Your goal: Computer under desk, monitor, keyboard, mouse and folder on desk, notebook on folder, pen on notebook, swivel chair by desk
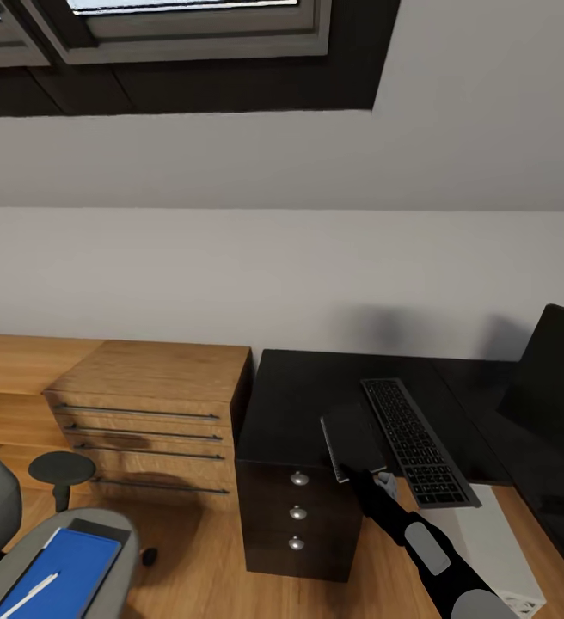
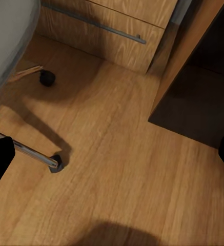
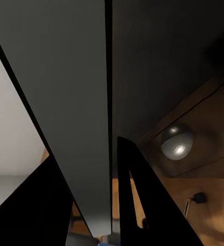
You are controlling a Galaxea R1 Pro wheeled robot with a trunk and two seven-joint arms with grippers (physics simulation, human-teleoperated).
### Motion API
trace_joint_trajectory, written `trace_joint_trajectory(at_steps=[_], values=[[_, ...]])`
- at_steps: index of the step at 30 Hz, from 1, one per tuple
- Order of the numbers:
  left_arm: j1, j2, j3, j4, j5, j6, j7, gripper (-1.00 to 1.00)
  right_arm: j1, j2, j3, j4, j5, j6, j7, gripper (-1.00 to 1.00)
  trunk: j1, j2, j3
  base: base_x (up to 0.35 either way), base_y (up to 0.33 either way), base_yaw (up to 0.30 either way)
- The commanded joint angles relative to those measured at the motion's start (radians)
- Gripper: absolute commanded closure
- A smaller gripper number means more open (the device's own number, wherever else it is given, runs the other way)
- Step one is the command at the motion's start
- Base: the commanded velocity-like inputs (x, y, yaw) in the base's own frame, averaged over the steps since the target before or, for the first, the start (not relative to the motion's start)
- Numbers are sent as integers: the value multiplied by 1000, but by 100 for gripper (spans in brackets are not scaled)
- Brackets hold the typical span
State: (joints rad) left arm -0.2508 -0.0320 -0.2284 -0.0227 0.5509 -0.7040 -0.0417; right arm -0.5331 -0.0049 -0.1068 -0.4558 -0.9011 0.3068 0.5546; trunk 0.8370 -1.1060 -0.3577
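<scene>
One thin dark grey rectangular notebook point(image 1: 351, 443) is pinched in my right gripper point(image 1: 377, 481) over the black desk point(image 1: 299, 404) beside the flat black keyboard point(image 1: 415, 438), so I judge it needs parking until the blue folder point(image 1: 63, 572) arrives.

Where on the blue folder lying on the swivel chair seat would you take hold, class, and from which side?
Grip the folder at its near-right long edge, coming from above and the open front of the seat. It lies flat on the swivel chair, the grey backrest blocks the left, and the pen rests loose on top, so lift it level.
</scene>
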Motion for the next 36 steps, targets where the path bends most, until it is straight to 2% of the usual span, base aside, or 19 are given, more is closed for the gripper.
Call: trace_joint_trajectory(at_steps=[1, 17, 36], values=[[-1, 0, -6, 1, 11, -3, -4, -100, -1, 0, -4, 0, -9, 9, 2, 100, 4, -8, -4, 0, 0, 0], [-1, -2, -6, 1, 9, -3, -5, -100, -1, 1, -1, 0, -9, 12, 2, 100, 65, -120, -54, 0, 0, 0], [-1, -1, -6, 1, 10, -3, -7, -100, -1, 3, -2, 0, -9, 11, 3, 100, 65, -120, -54, 0, 0, 0]])
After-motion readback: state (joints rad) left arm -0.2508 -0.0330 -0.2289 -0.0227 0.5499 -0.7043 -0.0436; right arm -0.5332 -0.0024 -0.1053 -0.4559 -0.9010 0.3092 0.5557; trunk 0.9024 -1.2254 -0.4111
